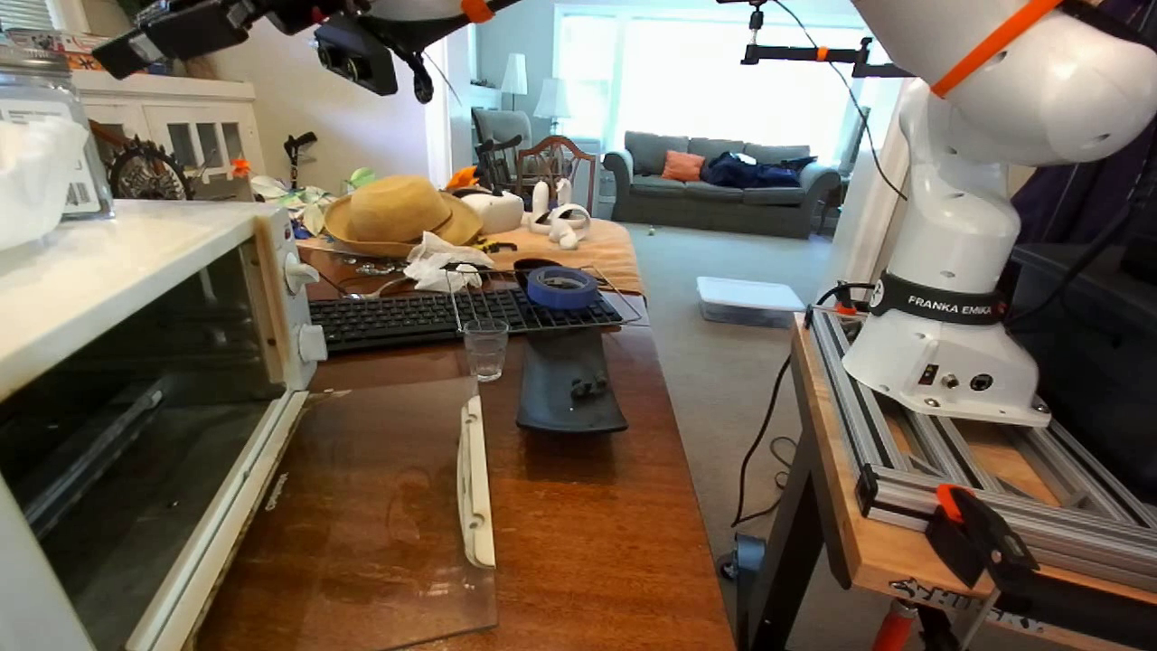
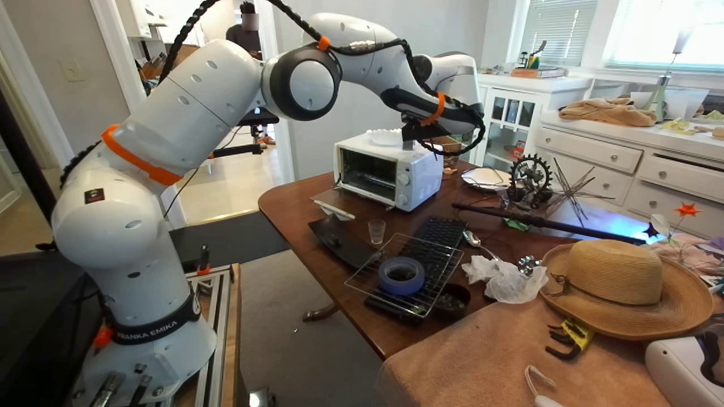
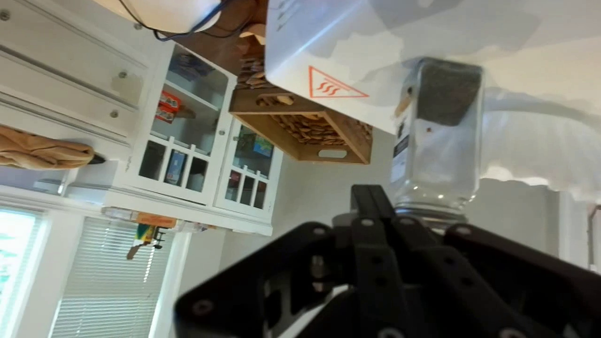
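Glass jar (image 3: 443,150) stands upright on the oven (image 2: 421,176), whose flat top probably makes a steady shelf; the gripper (image 3: 369,191) hovers near the jar, fingertips pressed together, nothing visible between them.

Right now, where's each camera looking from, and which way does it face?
Wrist view, upside down: behind the shut gripper, which shows; faces the clear jar.
An exterior view: beside the oven, facing along the table toward the sofa; base, arm and gripper show.
An exterior view: near the hat, facing the oven; base and arm show.
Both exterior views share oven, table and hat.
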`<move>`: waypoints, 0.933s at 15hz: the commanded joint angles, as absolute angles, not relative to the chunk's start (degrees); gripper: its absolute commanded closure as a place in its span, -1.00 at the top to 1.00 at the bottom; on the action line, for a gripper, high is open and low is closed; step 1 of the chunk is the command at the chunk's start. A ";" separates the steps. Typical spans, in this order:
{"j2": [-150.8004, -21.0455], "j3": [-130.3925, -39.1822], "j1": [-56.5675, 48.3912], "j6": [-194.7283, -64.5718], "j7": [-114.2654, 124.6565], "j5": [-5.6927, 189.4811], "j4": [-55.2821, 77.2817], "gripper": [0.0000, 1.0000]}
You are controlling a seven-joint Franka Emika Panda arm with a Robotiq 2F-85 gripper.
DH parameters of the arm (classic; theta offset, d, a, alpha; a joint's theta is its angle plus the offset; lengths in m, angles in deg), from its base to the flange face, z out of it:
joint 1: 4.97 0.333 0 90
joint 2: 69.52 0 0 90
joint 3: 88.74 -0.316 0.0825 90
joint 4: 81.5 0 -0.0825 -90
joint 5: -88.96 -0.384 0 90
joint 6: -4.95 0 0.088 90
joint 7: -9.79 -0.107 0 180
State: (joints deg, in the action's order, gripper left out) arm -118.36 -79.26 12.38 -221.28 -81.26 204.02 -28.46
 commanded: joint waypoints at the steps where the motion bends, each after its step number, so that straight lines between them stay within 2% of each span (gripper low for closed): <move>1: -113.85 -76.37 14.01 -218.38 -85.74 206.02 -24.09 -1.00; 8: -107.07 -74.54 18.35 -217.23 -92.50 207.89 -15.13 -1.00; 9: -105.21 -74.28 19.08 -216.07 -92.91 207.99 -12.30 -0.48; 10: -110.68 -75.39 16.92 -219.05 -90.55 206.01 -20.18 -0.96; 13: -107.77 -74.91 18.32 -217.62 -91.25 206.33 -16.15 -0.54; 14: -107.34 -74.85 18.35 -217.56 -91.25 206.34 -15.55 0.02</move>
State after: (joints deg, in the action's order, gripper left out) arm -107.32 -74.85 18.35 -217.56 -91.25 206.34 -15.52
